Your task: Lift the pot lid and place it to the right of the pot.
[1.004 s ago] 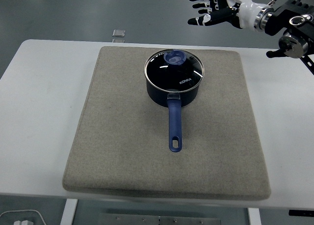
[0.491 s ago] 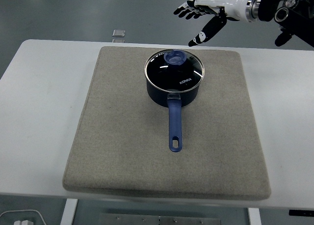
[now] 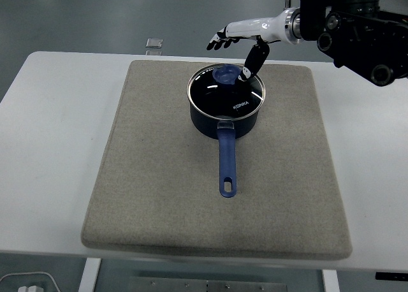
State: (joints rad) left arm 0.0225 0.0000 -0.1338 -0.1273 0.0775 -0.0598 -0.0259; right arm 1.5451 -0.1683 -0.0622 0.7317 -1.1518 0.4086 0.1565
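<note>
The pot (image 3: 225,107) sits on a grey mat (image 3: 159,177) on the white table (image 3: 51,126), toward the far side, and its long blue handle (image 3: 227,161) points straight back at the robot. The glass lid (image 3: 226,91) is on the pot, with a round blue knob (image 3: 225,75) near its far edge. The right hand (image 3: 245,40) comes in from the top right and hangs just above and a little behind the knob. The knob lies below the hand and a bit nearer to the robot. The fingers (image 3: 220,42) are stretched out flat, the thumb (image 3: 250,65) points down beside the knob, and the hand holds nothing. The left hand is not seen, so the right hand is the one to lift the lid
</note>
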